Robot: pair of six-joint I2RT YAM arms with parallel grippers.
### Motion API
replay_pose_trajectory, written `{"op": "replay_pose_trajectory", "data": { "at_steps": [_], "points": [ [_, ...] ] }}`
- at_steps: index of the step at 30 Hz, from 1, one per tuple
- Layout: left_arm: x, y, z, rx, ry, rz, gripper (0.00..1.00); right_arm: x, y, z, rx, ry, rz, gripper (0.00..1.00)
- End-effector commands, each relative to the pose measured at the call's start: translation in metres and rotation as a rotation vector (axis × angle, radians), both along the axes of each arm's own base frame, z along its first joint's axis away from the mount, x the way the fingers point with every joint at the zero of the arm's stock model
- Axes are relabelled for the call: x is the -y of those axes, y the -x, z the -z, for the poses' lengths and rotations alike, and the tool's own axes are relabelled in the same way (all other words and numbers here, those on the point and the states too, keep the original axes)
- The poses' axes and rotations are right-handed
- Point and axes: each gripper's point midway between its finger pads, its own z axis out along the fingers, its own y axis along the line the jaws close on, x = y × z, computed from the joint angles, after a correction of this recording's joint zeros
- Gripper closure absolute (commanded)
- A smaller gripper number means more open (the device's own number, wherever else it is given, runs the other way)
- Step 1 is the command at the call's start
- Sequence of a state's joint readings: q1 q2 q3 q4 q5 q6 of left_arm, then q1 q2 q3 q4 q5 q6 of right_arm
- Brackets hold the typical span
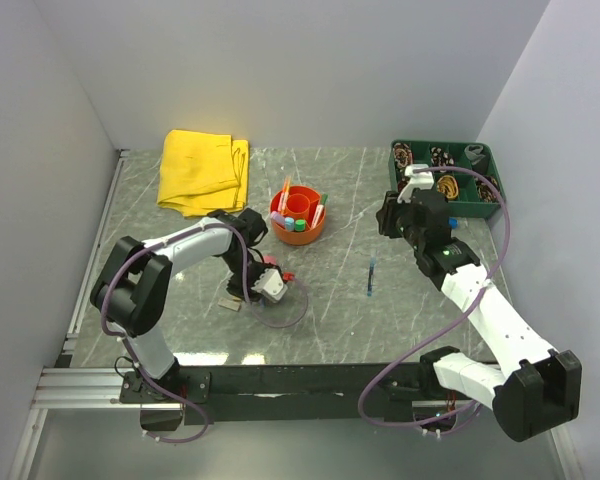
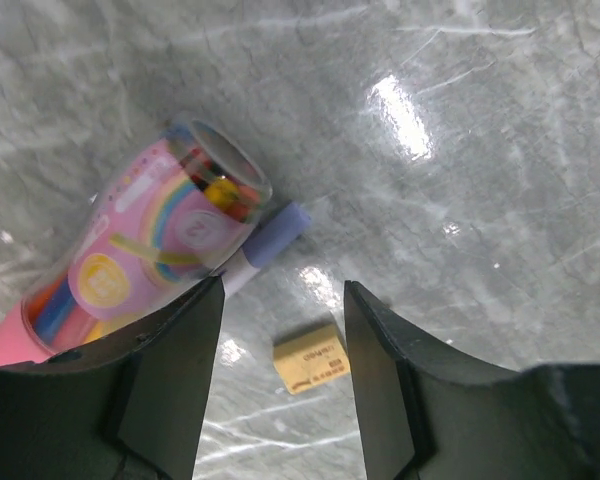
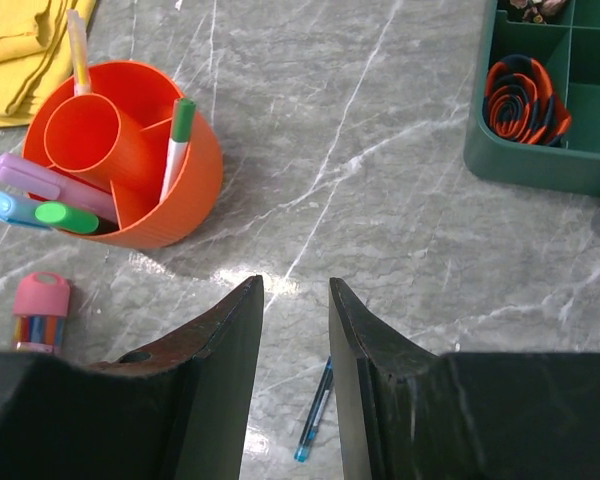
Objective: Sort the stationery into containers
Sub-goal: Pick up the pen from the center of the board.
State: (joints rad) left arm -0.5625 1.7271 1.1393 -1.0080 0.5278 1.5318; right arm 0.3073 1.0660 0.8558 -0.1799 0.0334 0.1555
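Note:
A tan eraser [image 2: 312, 358] lies flat on the marble, straddled from above by my left gripper [image 2: 283, 290], which is open and holds nothing. Just beyond its left finger lie a pink-capped clear tube [image 2: 130, 260] of coloured sticks and a lilac-capped marker [image 2: 276, 234]. The orange organiser [image 3: 170, 190] holds a green-capped pen [image 3: 178, 140], a lilac stick [image 3: 40, 180] and other markers. A blue pen [image 3: 315, 410] lies on the table under my right gripper [image 3: 296, 285], open and empty. From above, the left gripper [image 1: 250, 290] is near the organiser [image 1: 298, 215], the right gripper [image 1: 388, 215] to its right.
A folded yellow cloth [image 1: 203, 170] lies at the back left. A green divided tray [image 1: 447, 178] with coiled items stands at the back right, close behind my right arm. The blue pen [image 1: 371, 276] lies between the two arms. White walls enclose the table.

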Motion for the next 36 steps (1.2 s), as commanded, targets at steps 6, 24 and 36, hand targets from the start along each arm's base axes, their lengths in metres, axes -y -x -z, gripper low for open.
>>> {"op": "replay_pose_trajectory", "data": {
  "at_steps": [6, 24, 36],
  "points": [
    [0.012, -0.001, -0.004, 0.066, 0.085, 0.152, 0.46, 0.008, -0.005, -0.01, 0.041, -0.021, 0.032, 0.6],
    [0.009, -0.008, 0.027, 0.101, 0.053, 0.27, 0.61, 0.018, -0.01, -0.007, 0.022, -0.026, 0.076, 0.6],
    [0.006, -0.01, 0.044, 0.123, 0.025, 0.321, 0.88, 0.025, -0.005, 0.002, 0.005, -0.028, 0.096, 0.6]
  ]
}}
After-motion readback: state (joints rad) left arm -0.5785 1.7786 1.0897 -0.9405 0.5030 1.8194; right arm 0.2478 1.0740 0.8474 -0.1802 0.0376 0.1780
